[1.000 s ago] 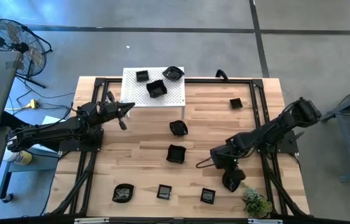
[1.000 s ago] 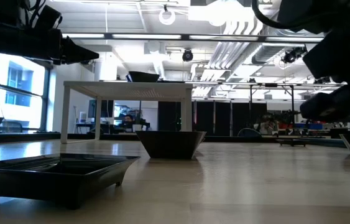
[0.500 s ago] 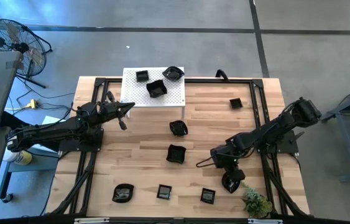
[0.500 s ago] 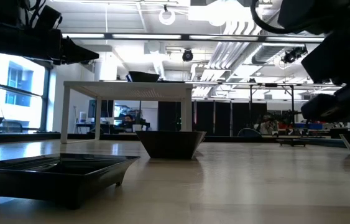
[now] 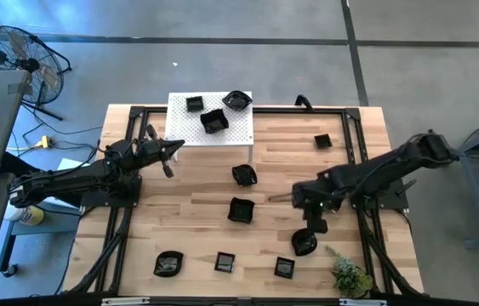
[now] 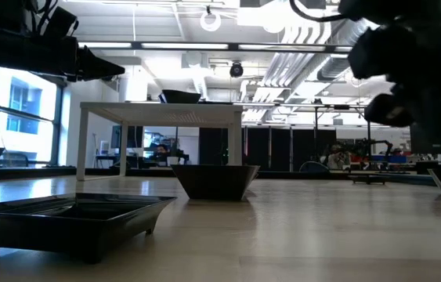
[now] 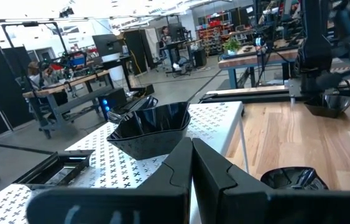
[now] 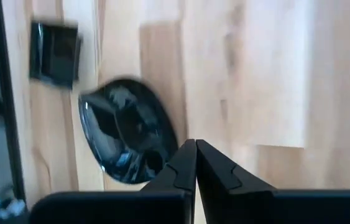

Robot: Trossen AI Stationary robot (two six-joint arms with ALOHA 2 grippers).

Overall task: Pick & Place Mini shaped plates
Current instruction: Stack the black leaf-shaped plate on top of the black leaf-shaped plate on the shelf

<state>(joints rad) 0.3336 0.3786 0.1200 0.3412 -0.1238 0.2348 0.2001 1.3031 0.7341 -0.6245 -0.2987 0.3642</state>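
The mini shaped plates are small glossy black dishes. Three sit on the white perforated platform, and several rest on the wood, among them a square one and a scalloped one. My right gripper points steeply down near the front right, shut on nothing beside a round plate, which the right wrist view shows blurred. My left gripper is shut and held level by the platform's front left corner, with nothing in it. My right gripper has nothing between its two fingers, beside the round plate. The fingers come from above, slanting down. The plate is beside the fingertips, hollow side up; I cannot tell whether it is clear of the wood.
A small green plant stands at the front right corner, close to the round plate. Three plates lie along the front edge, and one at the far right. A black frame runs around the tabletop.
My right gripper has shut beside the round plate. It has then risen and swung a little toward the table's left edge, rolling its wrist. The plate has shifted left, away from the plant.
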